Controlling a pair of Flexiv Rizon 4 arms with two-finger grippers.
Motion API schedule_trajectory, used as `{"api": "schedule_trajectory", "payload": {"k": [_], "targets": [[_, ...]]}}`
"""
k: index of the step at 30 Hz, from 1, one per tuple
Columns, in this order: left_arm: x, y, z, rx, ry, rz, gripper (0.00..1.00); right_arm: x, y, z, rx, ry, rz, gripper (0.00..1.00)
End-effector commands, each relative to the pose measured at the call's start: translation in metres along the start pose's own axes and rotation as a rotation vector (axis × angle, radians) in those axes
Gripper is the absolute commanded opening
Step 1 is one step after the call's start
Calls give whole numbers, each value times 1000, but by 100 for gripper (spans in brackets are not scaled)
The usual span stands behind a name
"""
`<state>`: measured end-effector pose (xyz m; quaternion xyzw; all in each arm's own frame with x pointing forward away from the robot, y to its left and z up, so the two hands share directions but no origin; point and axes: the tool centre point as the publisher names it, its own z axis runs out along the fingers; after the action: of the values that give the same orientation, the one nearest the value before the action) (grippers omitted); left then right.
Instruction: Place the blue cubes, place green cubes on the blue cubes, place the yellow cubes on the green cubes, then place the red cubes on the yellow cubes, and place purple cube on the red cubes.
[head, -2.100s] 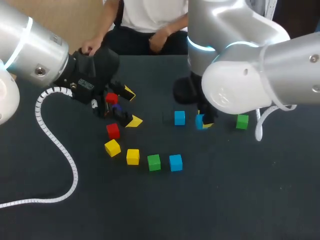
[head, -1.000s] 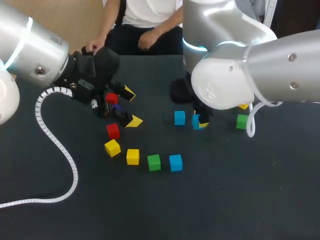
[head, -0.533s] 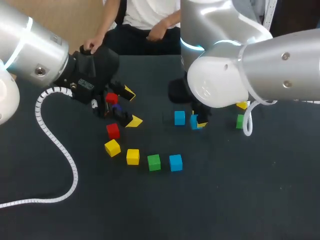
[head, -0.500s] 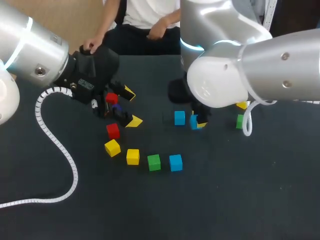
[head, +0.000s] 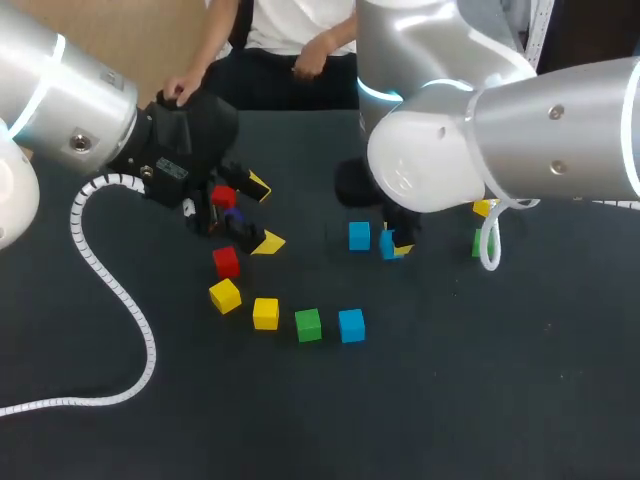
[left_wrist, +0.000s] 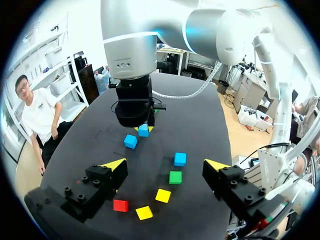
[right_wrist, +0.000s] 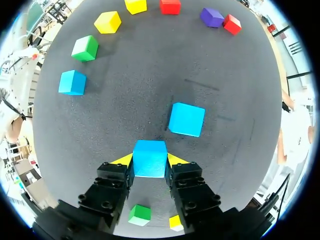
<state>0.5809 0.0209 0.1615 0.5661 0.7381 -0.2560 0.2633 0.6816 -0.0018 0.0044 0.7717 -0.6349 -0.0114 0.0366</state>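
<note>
1. The right gripper (right_wrist: 150, 159) has its fingers clenched on a blue cube (right_wrist: 150, 152) near the middle of the table (right_wrist: 125, 105).
2. A second blue cube (right_wrist: 186, 119) lies just left of that one, apart from it.
3. The left gripper (left_wrist: 165, 165) has its fingers spread wide and grasps nothing. In the head view it sits by a red cube (head: 223, 197) and the purple cube (head: 233, 216).
4. Nearer the front is a curved row: a second red cube (head: 226, 262), a yellow cube (head: 225, 296), a second yellow cube (head: 265, 313), a green cube (head: 308, 324) and a third blue cube (head: 351, 325).
5. To the right of the right gripper lie a second green cube (right_wrist: 139, 214) and a third yellow cube (right_wrist: 175, 222).
</note>
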Motion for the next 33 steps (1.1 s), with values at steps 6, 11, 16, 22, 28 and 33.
{"api": "schedule_trajectory", "payload": {"k": [6, 11, 16, 22, 28, 33], "targets": [[-1, 1, 0, 2, 6, -1, 100, 2, -8, 3, -3, -4, 6, 0], [-1, 1, 0, 2, 6, -1, 100, 2, -11, 3, -4, -1, 6, 0], [-1, 1, 0, 2, 6, -1, 100, 0, -13, 3, -4, -3, 2, 0], [-1, 1, 0, 2, 6, -1, 100, 0, -14, 4, -6, -2, 5, 0], [-1, 1, 0, 2, 6, -1, 100, 2, -12, 4, -10, 3, 9, 0], [-1, 1, 0, 2, 6, -1, 100, 4, -14, 6, -13, 5, 11, 0]]}}
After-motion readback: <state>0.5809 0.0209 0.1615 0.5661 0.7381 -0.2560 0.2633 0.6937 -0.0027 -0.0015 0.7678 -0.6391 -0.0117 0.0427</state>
